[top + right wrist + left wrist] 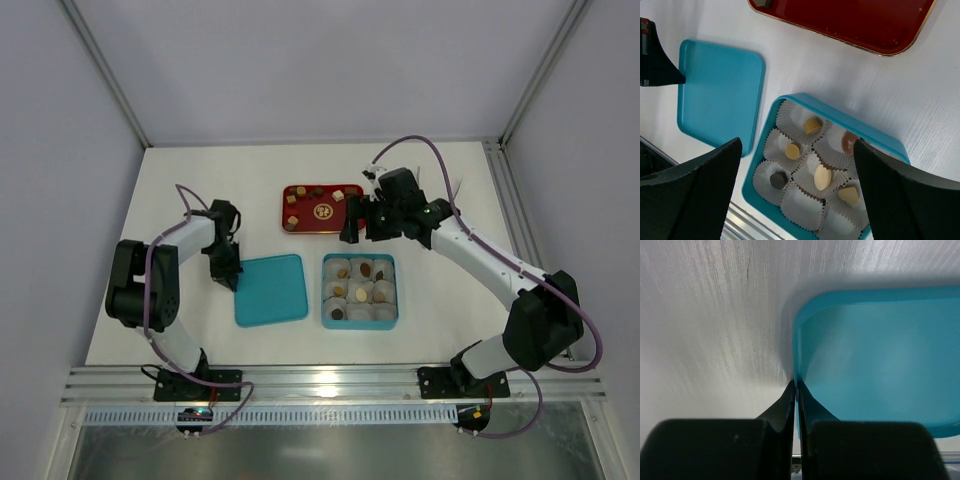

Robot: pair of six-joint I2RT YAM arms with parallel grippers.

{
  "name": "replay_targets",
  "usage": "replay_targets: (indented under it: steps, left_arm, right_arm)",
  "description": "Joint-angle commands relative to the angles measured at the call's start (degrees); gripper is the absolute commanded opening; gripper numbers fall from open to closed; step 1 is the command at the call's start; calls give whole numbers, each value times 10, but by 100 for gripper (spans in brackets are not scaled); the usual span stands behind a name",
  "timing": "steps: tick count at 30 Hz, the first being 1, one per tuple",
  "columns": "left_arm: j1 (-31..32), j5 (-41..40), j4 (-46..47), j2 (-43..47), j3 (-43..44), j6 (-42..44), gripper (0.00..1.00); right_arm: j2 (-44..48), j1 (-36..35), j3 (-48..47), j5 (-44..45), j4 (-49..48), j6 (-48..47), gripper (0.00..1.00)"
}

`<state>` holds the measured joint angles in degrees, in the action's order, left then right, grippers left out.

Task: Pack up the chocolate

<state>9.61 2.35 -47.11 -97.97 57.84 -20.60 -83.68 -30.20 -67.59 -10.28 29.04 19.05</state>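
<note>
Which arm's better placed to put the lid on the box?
Left. The left gripper is shut on the teal lid at its edge, beside the box. The right gripper is open, holding nothing.

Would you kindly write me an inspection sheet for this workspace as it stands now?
Surface: white table, streaked finish.
Job's things: chocolate in seven paper cups of the teal box; several more pieces on the red tray; teal lid beside the box.
Clutter: two thin sticks on the table's right side.
Grippers: left gripper jaws shut on the lid's left edge; right gripper jaws open, holding nothing, near the tray's right end.
Cables: purple cables looped along both arms.
Surroundings: white walls; metal rail along the near edge.
</note>
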Motion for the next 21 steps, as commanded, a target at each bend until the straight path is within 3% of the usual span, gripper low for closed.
replay_targets:
  steps: [1, 21]
  left_arm:
    - [-5, 16, 19, -4, 2, 0, 0]
    - [-27, 52, -30, 145, 17, 1, 0]
  right_arm:
    - [-10, -18, -11, -11, -28, 0, 92]
    - [-194, -145, -192, 8, 18, -10, 92]
